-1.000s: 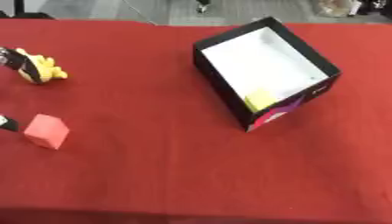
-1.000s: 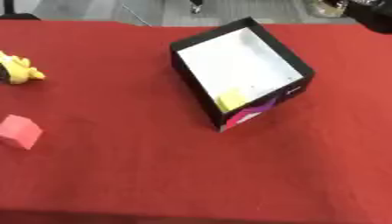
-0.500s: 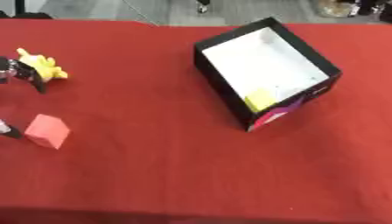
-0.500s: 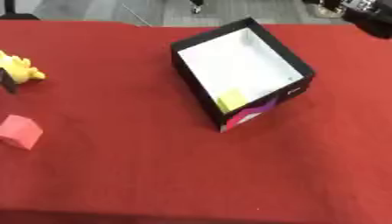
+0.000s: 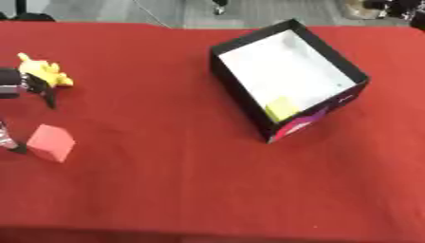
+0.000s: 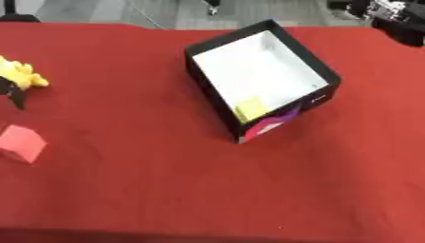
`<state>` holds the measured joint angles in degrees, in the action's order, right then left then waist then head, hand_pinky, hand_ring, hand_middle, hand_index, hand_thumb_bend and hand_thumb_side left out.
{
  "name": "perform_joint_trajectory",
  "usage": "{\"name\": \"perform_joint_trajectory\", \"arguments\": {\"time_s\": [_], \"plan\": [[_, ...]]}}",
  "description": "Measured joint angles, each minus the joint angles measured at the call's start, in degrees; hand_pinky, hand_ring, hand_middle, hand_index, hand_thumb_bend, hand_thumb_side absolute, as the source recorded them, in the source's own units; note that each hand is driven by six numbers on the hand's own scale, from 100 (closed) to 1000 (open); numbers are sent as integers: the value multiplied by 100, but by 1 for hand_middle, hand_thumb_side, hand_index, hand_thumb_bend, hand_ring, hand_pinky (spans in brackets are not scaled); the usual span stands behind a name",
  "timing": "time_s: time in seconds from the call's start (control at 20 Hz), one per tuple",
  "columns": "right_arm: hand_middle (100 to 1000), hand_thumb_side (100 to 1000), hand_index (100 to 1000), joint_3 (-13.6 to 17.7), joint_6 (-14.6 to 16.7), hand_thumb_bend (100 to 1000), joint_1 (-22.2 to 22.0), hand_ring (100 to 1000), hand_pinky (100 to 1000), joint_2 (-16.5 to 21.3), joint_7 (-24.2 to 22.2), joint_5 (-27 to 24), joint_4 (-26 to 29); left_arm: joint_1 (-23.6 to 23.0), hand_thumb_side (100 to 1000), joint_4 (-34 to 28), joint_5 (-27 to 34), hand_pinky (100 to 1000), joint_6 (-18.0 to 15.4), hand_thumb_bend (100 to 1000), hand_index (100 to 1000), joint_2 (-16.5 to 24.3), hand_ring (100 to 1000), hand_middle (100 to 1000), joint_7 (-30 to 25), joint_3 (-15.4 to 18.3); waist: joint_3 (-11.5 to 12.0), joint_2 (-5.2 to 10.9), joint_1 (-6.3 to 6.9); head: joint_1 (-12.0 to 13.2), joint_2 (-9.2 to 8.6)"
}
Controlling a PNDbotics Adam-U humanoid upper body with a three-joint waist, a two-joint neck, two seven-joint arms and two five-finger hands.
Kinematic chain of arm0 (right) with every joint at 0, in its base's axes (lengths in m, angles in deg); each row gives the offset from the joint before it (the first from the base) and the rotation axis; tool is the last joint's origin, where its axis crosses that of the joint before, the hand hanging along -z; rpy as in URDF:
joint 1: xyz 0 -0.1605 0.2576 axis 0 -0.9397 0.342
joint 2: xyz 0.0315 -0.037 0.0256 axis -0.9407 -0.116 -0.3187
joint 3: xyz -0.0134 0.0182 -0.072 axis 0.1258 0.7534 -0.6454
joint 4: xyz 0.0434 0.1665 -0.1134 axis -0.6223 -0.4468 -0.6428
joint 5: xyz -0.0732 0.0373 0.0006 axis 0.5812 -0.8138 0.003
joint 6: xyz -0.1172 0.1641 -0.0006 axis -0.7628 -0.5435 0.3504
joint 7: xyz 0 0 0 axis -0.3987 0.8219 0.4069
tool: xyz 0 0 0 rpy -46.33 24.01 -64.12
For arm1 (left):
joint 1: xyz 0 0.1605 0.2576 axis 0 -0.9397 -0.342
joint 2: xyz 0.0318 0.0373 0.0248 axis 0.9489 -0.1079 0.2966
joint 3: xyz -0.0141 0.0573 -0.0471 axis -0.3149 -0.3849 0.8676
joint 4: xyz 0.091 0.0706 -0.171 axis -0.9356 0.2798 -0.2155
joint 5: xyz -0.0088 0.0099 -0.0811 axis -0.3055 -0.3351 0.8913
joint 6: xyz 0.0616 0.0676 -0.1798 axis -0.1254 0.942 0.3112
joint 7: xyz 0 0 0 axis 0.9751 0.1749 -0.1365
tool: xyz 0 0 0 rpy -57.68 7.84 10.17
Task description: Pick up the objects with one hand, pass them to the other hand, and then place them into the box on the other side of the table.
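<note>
— Two loose objects lie near the table's left edge: yellow toy, pink block. Which hand do we use?

— Our left hand; it is above the table near the toy. Its fingers are open. Box lies well apart, toward the right edge, open-topped, red cloth between unobstructed.

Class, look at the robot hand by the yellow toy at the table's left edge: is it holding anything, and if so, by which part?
It is holding nothing. The left robot hand is open near the yellow toy, and no hold shows.
</note>
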<state>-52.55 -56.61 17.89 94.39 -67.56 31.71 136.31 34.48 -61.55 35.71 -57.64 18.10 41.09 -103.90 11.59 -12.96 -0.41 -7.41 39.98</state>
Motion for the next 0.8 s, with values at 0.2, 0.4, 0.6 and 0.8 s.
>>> {"name": "perform_joint_trajectory", "arguments": {"time_s": [0.2,0.4,0.6,0.8], "plan": [[1000,427,1000,0,19,100,-19,1000,1000,-4,-16,28,-1,2,159,170,-217,859,-55,678,759,-132,850,764,55,-3,0,0,0,18,0],[1000,426,1000,0,40,100,-46,1000,1000,-5,-27,52,-5,3,151,300,-417,857,-104,662,755,-214,845,759,104,-3,-2,0,0,23,0],[1000,426,1000,1,50,100,-48,1000,1000,-7,-24,83,-31,0,147,401,-532,855,-154,636,749,-267,836,750,154,1,-13,0,0,30,0],[1000,426,1000,2,54,100,-51,1000,1000,-11,-20,85,-39,0,137,464,-539,853,-175,605,736,-296,827,740,175,14,-14,0,0,38,0]]}}
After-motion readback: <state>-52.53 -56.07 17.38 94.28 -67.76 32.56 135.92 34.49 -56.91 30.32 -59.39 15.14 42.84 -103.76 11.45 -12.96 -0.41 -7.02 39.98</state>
